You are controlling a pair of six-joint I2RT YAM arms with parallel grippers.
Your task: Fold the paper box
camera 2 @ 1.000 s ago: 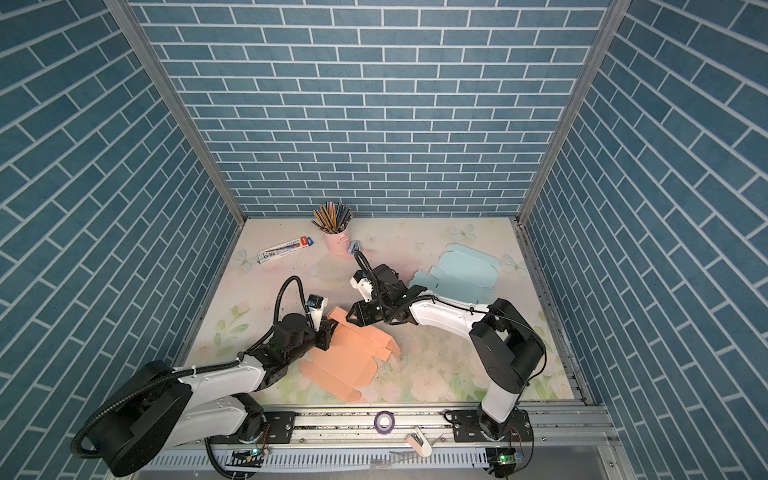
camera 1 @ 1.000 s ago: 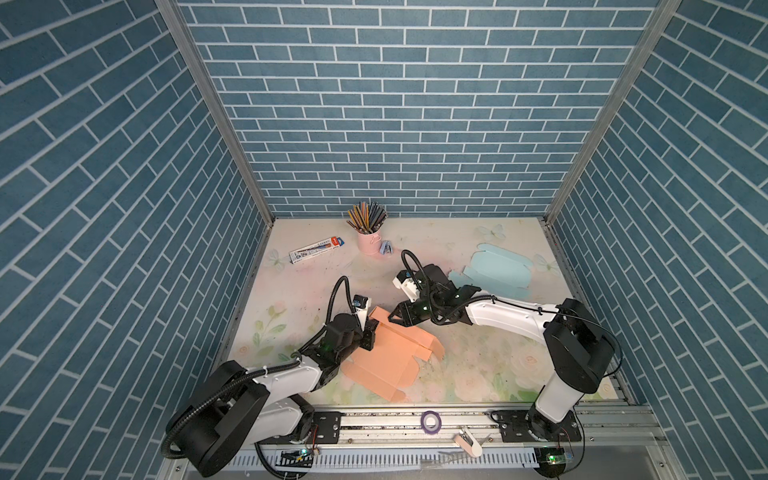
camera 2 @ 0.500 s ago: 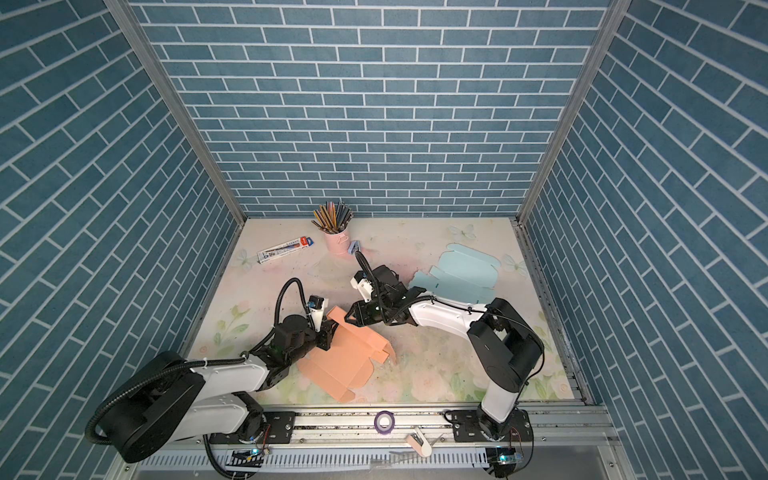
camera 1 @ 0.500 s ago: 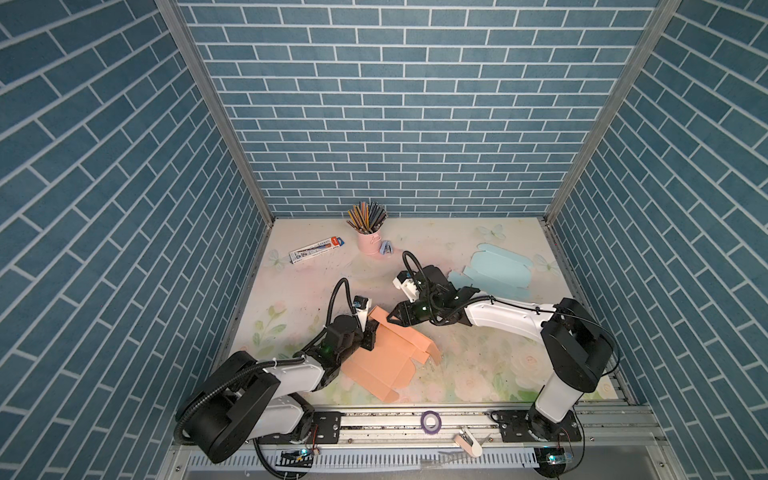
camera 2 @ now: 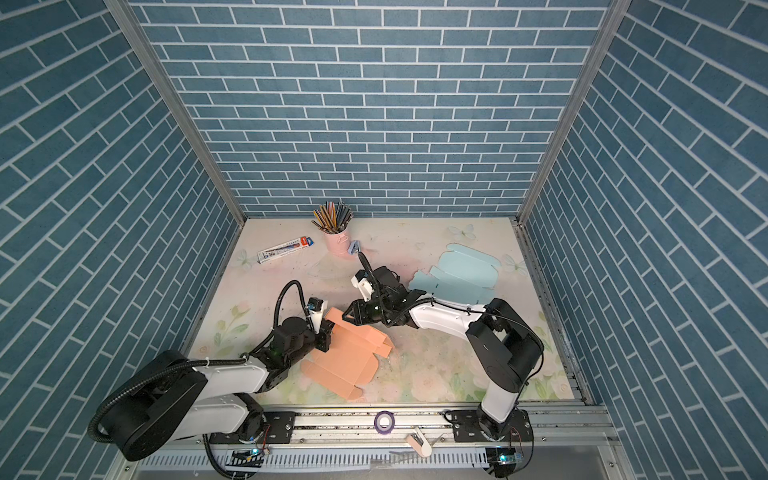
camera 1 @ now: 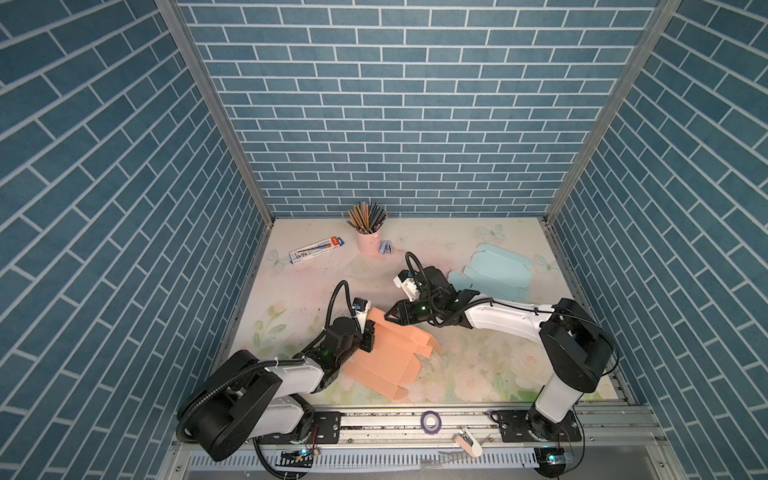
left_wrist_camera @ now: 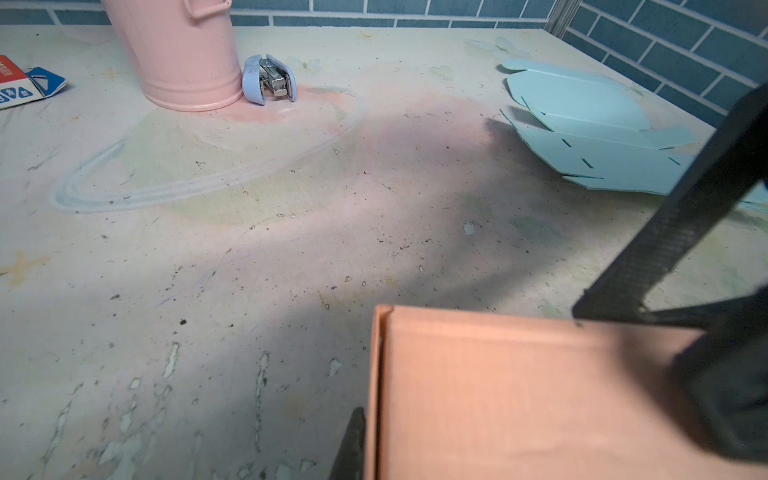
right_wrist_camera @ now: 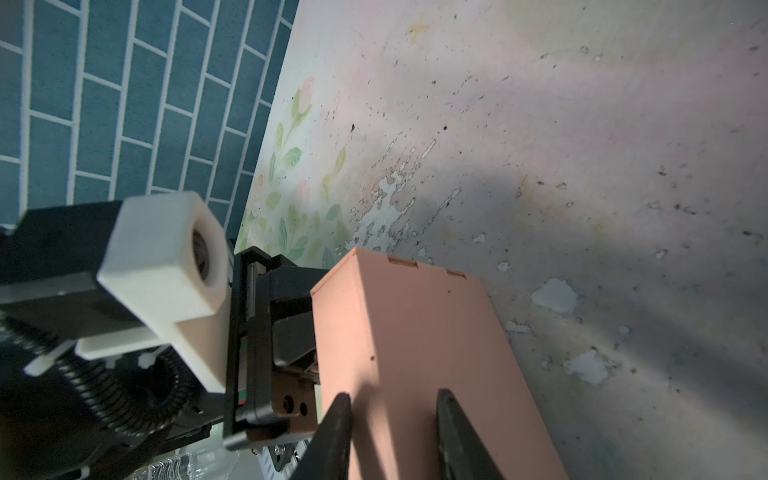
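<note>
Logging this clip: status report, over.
Left gripper at edge of orange paper box, grip unclear. Right gripper open over its raised panel. Blue box blank lies apart, farther back.

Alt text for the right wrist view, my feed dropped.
A raised panel of the orange paper box fills the foreground, the open right gripper aimed at its face. The left gripper meets its edge; floral table and blue brick wall behind.

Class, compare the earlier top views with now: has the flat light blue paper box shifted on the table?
No. In a top view the light blue paper box lies flat in the same spot, just as far from the pink pencil cup as before.
</note>
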